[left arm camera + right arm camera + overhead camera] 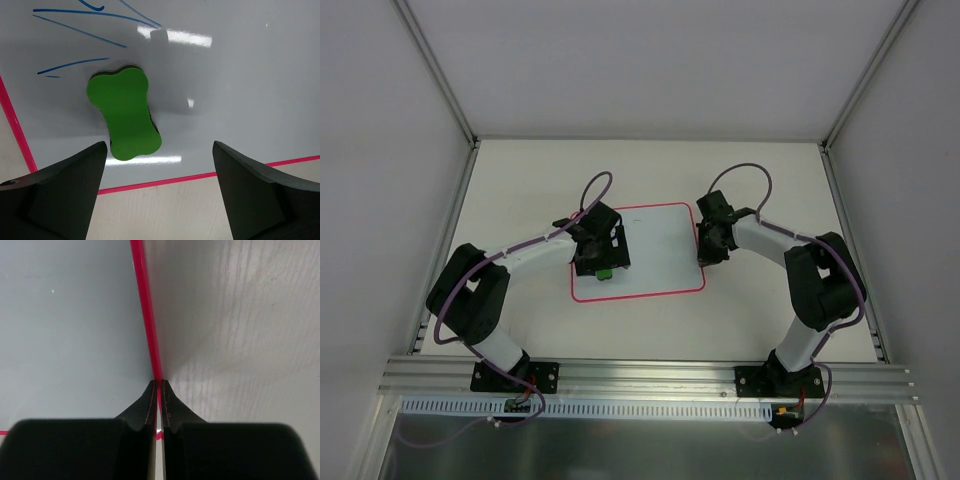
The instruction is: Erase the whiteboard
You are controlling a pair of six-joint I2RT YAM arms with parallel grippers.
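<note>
Right end effector [158, 386] clamps whiteboard [75, 315] edge.

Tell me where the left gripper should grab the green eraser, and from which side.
Take the green eraser across its narrow waist, coming straight down from above. It lies flat on the whiteboard and is bone-shaped, with wide lobes at both ends, so the waist probably fits the fingers best. The left gripper is open, its closing line roughly across that waist.

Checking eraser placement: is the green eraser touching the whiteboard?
Touching. The left wrist view shows the eraser lying flat on the whiteboard, its dark underside meeting the surface with no gap.
</note>
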